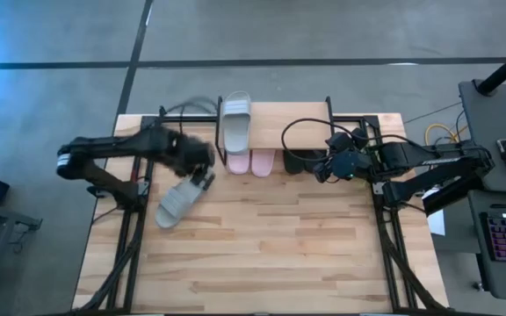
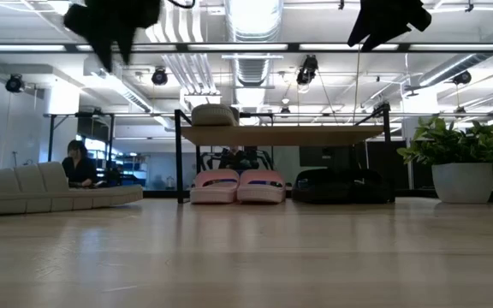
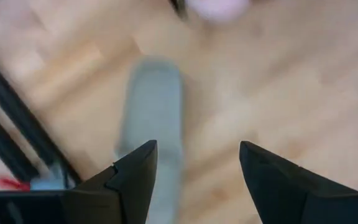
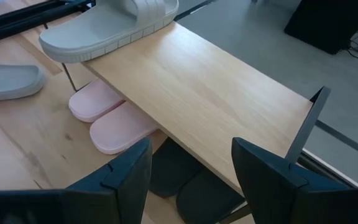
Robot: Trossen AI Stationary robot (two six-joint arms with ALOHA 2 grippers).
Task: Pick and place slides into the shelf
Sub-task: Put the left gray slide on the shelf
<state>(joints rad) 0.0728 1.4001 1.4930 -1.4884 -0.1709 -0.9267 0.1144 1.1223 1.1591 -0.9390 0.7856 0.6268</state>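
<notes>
From above, the left hand [image 1: 202,173] hovers high over the heel end of the last loose grey-green slide [image 1: 177,204], which lies tilted on the wooden surface [image 1: 271,254] near the left end of the shelf [image 1: 301,118]; its fingers read as spread with nothing between them. Its partner, the other grey-green slide [image 1: 235,123], sits on the shelf's plank top at the left end, the pink pair [image 1: 251,162] peeks out from under the front edge, and the black pair [image 1: 304,161] shows under the right half, beside the right hand [image 1: 334,167], which waits there. Down at surface level, both arms hang in from the top; the shelf stands in the middle with one grey-green slide on top, the pink pair and the black pair side by side beneath it. A person sits far off in the room behind, and a potted plant [image 2: 463,167] stands at right. Through the left wrist camera, the two dark fingers [image 3: 129,180] are spread wide and the loose grey-green slide lies lengthwise below them, nearer one finger than centred, on bare wood. Through the right wrist camera, the right fingers [image 4: 126,177] are also spread and empty, looking across the plank with open room next to the placed slide. So this looks like the pick of the sixth slide: the next move likely calls for centring over it, descending, closing across its sides, then lifting it up to the free plank space.
</notes>
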